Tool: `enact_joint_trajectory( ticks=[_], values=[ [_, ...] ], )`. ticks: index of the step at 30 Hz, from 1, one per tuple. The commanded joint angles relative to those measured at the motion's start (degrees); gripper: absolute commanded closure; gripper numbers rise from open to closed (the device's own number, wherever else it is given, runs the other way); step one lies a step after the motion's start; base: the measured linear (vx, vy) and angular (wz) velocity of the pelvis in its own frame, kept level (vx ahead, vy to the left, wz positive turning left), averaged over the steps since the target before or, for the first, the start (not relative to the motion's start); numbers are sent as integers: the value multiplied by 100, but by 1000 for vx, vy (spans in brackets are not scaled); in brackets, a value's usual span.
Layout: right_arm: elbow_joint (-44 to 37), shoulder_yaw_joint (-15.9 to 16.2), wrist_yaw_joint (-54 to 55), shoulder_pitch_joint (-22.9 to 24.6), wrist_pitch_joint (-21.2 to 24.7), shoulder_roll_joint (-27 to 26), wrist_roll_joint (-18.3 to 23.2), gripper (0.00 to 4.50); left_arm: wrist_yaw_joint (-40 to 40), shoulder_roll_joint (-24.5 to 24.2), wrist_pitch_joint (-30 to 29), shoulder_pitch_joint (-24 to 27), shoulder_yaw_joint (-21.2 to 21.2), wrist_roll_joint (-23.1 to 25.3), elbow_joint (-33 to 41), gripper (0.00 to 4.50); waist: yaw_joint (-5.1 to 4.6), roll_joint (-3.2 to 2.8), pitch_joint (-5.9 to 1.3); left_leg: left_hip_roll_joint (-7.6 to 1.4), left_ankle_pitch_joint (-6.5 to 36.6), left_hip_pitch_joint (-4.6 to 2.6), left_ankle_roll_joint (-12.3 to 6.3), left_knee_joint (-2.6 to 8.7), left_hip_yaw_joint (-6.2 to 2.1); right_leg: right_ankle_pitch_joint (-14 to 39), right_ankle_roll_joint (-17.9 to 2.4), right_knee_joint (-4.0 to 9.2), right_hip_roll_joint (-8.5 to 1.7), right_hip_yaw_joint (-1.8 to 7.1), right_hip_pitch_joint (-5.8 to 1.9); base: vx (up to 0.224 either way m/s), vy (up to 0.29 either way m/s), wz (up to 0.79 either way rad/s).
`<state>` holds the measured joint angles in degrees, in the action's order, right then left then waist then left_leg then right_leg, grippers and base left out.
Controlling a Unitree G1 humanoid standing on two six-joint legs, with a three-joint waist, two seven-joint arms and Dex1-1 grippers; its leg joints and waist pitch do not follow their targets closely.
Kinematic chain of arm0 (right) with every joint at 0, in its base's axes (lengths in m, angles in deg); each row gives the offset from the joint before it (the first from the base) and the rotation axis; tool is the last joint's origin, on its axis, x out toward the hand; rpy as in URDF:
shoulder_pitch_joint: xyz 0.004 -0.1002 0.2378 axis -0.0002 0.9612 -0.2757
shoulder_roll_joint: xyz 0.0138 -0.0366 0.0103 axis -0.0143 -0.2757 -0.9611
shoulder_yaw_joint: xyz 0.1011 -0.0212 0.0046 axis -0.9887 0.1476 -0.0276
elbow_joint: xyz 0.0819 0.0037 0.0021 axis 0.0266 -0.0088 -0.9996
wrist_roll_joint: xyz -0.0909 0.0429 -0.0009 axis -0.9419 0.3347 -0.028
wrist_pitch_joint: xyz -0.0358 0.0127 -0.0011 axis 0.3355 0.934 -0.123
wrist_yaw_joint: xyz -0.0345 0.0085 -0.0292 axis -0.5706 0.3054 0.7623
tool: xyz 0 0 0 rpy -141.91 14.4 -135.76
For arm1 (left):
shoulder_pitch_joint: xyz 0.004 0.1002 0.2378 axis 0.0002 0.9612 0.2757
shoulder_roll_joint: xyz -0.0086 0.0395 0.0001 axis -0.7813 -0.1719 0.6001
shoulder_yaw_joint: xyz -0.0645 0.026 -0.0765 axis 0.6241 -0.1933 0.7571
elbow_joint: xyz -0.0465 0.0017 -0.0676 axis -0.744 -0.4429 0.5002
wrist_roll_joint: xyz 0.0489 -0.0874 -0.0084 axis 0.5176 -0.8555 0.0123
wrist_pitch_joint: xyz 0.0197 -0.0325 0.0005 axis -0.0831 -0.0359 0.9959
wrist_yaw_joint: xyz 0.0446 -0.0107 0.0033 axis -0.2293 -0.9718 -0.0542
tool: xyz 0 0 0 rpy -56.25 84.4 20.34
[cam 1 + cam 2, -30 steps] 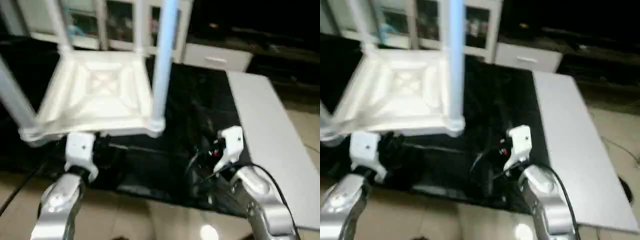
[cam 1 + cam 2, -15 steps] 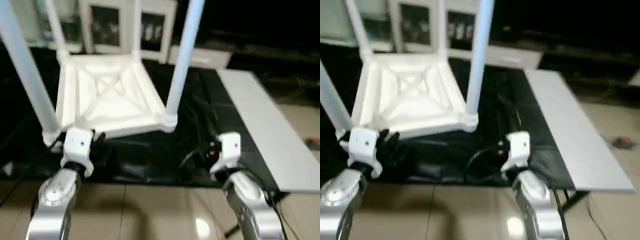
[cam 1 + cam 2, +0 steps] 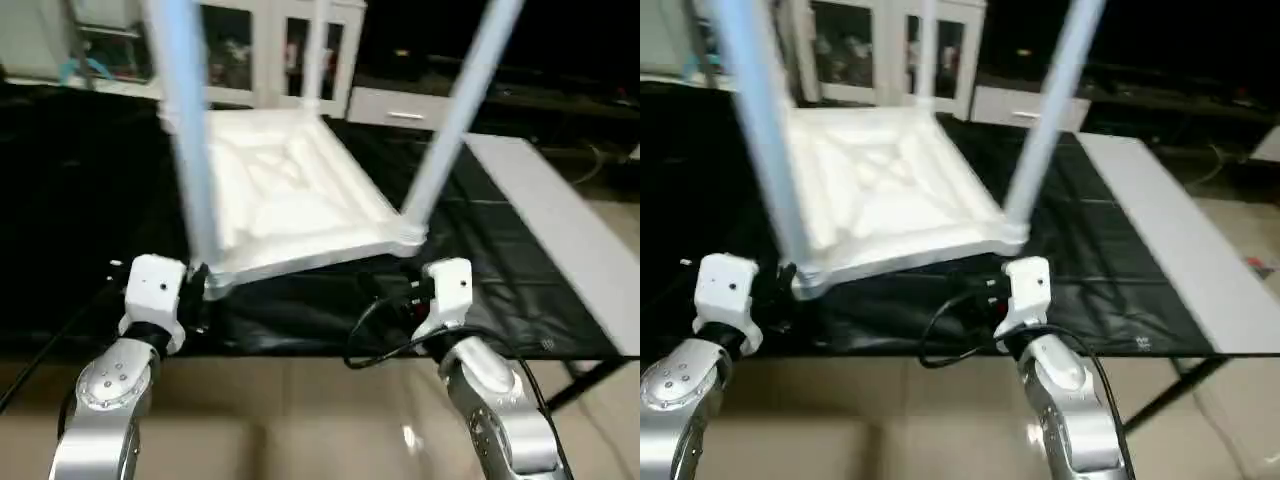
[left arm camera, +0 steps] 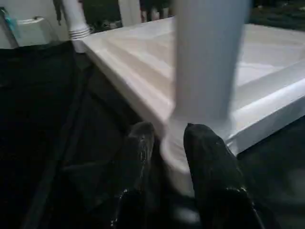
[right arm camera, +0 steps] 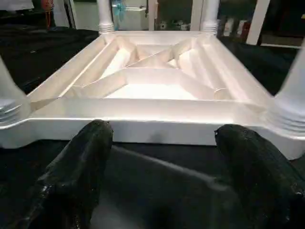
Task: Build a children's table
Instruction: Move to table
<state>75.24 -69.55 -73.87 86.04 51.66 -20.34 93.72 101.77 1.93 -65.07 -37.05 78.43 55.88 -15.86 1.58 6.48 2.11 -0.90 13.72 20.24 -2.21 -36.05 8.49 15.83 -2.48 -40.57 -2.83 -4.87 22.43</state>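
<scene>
The children's table (image 3: pixel 290 190) lies upside down on the black surface, X-ribbed underside up, with its white legs standing upward. One leg (image 3: pixel 190 130) rises from the near-left corner socket (image 4: pixel 178 152). My left gripper (image 4: pixel 170 131) is shut on that socket, one black finger (image 4: pixel 138 157) on each side. Another leg (image 3: pixel 455 120) stands at the near-right corner. My right gripper (image 5: pixel 167 157) is open just in front of the table's near edge (image 5: pixel 143 121), its fingers (image 5: pixel 81 167) wide apart with nothing between them.
A black sheet (image 3: pixel 80 200) covers the work surface. A long grey-white board (image 3: pixel 570 230) lies along the right side. A white cabinet with glass doors (image 3: pixel 260 50) stands behind. A black cable (image 3: pixel 370 330) loops by my right wrist. Tiled floor (image 3: pixel 300 420) is in front.
The whole picture has swung and tilted, so the camera moved. My left gripper has moved left along the near edge to the table's near-left corner, and my right gripper has moved left, still open, from beyond the near-right corner to before the near edge.
</scene>
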Motion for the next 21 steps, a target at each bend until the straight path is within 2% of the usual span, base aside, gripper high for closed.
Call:
enact_joint_trajectory(
  ticks=[1,2,3,4,5,6,7,8,9,10,11,12,13,14,15,16,17,18,19,20,21],
  values=[
    [42,-164,3,-5,21,79,-29,69,-84,29,-27,-48,-191,167,43,308,269,-24,-216,-578,1284,160,282,-946,-679,1919,-84,1448,-2006,1527,-177,-49,194,16],
    [52,-167,-3,-24,20,81,-32,69,-135,25,37,-100,-272,263,27,308,200,-151,-195,-679,931,309,632,-1084,-903,2183,-426,1343,-2044,1320,-369,-34,208,-15],
    [61,-165,-3,-37,17,82,-33,69,-163,47,21,-143,-314,282,19,308,134,-172,-69,-935,557,417,1069,-697,-927,1900,-1123,1197,-1560,651,-519,-34,208,-15],
    [66,-161,0,-52,16,88,-33,69,-167,99,-11,-192,-345,244,14,308,69,-395,-100,-1020,829,-61,1302,110,-868,1452,-1026,881,-539,54,-215,-42,227,-30],
    [66,-161,0,-53,16,89,-33,69,-166,103,-14,-195,-347,240,14,308,-11,-611,-187,-1258,842,-144,1584,391,-1034,737,-708,606,-194,-50,-253,-62,253,26],
    [67,-156,1,-58,14,97,-32,69,-143,134,-28,-206,-348,191,15,308,-81,-682,-264,-1727,808,-211,2134,668,-1270,-337,-254,92,-103,93,46,-62,253,26],
    [68,-158,1,-68,14,105,-28,69,-123,172,19,-208,-346,136,17,308,-70,-803,-198,-1771,177,-103,2392,793,-1383,-86,17,-201,-50,39,144,-43,227,25],
    [72,-162,1,-83,16,115,-23,69,-88,246,-68,-211,-308,-10,28,308,-28,-817,-207,-1791,-90,-105,2489,805,-1366,63,112,-322,-29,12,260,-30,143,0],
    [74,-164,2,-90,18,122,-18,69,-74,282,-117,-211,-288,-83,35,308,-26,-803,-239,-1701,-276,-96,2400,726,-1287,196,234,-366,-5,11,268,-30,143,0],
    [85,-172,-3,-111,17,138,-4,69,12,273,-132,-209,-338,-142,67,308,-32,-771,-336,-1356,-1010,-202,1814,560,-1141,332,345,-176,18,-6,197,-39,86,1],
    [85,-173,-4,-112,17,139,-3,69,17,271,-131,-208,-343,-141,69,308,-43,-733,-352,-1279,-1291,-255,1619,524,-1118,226,367,-66,7,22,172,-57,25,-2],
    [94,-180,-19,-122,14,151,4,69,277,269,-104,-164,-393,-375,143,308,-40,-621,-333,-1172,-1637,-255,1267,528,-1062,-148,375,249,-93,132,35,-57,25,-2],
    [98,-190,-30,-125,14,157,10,69,498,262,-101,-116,-423,-584,218,308,-25,-369,-298,-977,-1294,-92,1052,416,-841,-702,407,782,-381,369,-178,-50,-45,0],
    [103,-198,-38,-127,13,165,12,69,713,207,-48,-70,-496,-704,285,308,22,-279,-296,-871,-855,34,1026,344,-676,-1002,375,815,-552,500,-301,-85,-107,-5],
    [112,-209,-48,-129,11,171,14,69,879,140,-19,-42,-575,-760,325,308,96,-227,-248,-842,-257,236,872,398,-587,-855,484,934,-889,628,-434,-85,-107,-5],
    [150,-243,-81,-143,1,199,22,69,1391,-125,108,-4,-864,-819,370,308,239,-91,-241,-956,500,143,570,446,-438,264,410,1020,-886,657,-416,-98,-119,-4],
    [150,-243,-81,-143,1,199,22,69,1391,-125,108,-4,-864,-819,370,308,239,-125,-202,-981,528,159,521,545,-413,534,289,1018,-800,620,-417,-66,-89,-1],
    [150,-243,-81,-143,1,199,22,69,1391,-125,108,-4,-864,-819,370,308,221,-203,-186,-1094,820,114,509,662,-351,995,-30,1015,-653,554,-336,-66,-89,-1],
    [183,-268,-116,-171,3,247,48,69,1698,-325,232,-133,-1090,-710,212,308,196,-177,-181,-1124,947,119,503,684,-330,1081,-147,1007,-612,534,-324,-59,-67,-3],
    [199,-280,-166,-199,20,287,81,69,1844,-382,284,-314,-1185,-654,18,308,211,-246,-188,-1184,1136,61,506,701,-287,1072,-317,988,-576,537,-267,0,0,0],
    [212,-281,-230,-232,38,338,105,69,1963,-372,324,-568,-1235,-636,-261,308,184,-234,-191,-1203,1130,54,504,706,-263,909,-381,973,-553,535,-255,0,0,0]
  ],
)
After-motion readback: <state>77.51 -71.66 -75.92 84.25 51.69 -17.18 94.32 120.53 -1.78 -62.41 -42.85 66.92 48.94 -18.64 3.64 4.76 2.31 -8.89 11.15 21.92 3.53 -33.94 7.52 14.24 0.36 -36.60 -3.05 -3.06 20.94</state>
